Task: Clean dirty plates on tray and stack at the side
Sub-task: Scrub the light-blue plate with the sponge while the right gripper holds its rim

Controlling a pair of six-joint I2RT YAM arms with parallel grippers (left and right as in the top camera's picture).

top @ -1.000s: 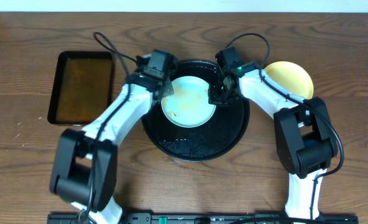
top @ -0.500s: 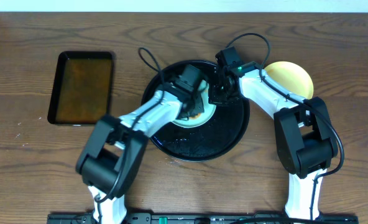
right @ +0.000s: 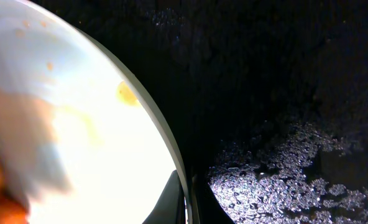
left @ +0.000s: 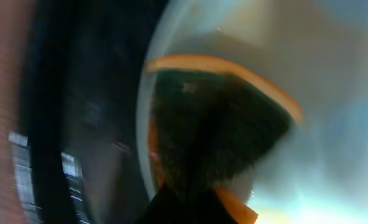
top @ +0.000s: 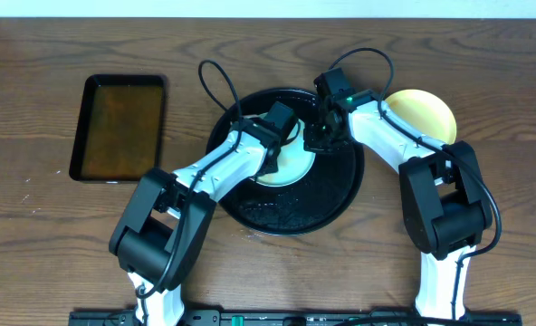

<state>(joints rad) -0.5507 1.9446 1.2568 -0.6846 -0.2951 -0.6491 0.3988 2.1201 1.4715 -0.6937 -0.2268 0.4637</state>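
Observation:
A pale mint plate (top: 297, 163) with orange-brown smears lies on the round black tray (top: 286, 206). My left gripper (top: 272, 156) is over the plate, shut on an orange sponge with a dark scouring face (left: 221, 124) that presses on the plate (left: 333, 93); this view is blurred. My right gripper (top: 319, 136) is shut on the plate's right rim; in the right wrist view the rim passes between its fingers (right: 187, 199). A sauce spot (right: 127, 93) shows on the plate (right: 78, 124). A pale yellow plate (top: 424, 113) lies on the table to the right. No second mint plate shows.
A rectangular black tray with brownish liquid (top: 120, 127) sits at the left. The round tray's floor (right: 283, 93) is wet with droplets. A cable loops above the tray's back-left rim (top: 215, 81).
My left gripper has come down with the sponge onto the plate's left part, by its rim. The right gripper has stayed on the rim.

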